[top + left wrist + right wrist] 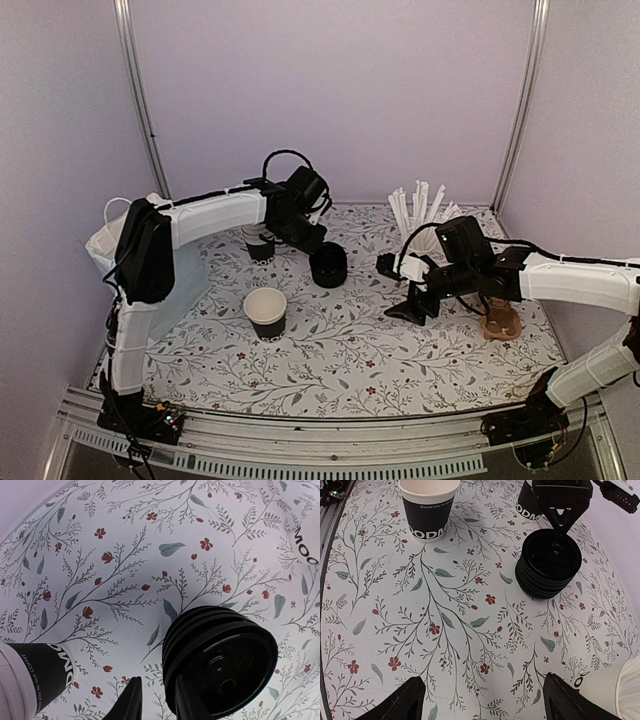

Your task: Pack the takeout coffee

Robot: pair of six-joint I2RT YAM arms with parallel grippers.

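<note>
**Top external view.** The open cup (266,310) stands lidless on the desk (330,370), well apart from the left fingers (316,240) and on the bases' side of them. Those fingers are down at the far rim of the stack of black lids (328,265), with the nested cups (260,244) just beside them. The right fingers (395,288) hover on the other side of the stack, with the cup of straws (425,222) beyond them and a brown holder (500,322) near their arm. I judge the step in hand to be fetching a lid. Capping and packing are not yet done.

**Left wrist view.** The left fingers (158,690) are slightly parted, with bare desk showing between them, and they grasp nothing. One lies over the rim and open mouth of the stack of black lids (220,665) and the other stands clear of it. The next move calls for getting only the top lid's rim between them and lifting it free of the lids nested beneath. Only this view shows that gap, and it does not clearly show the open cup.

**Right wrist view.** The right fingers (482,690) are spread wide and hold nothing. Far ahead of them stand the open cup (429,510) and the stack of black lids (549,565). The left fingers (563,520) are at the stack's far rim. This view shows the cup's bare whitish mouth and how well apart it stands from the stack.
</note>
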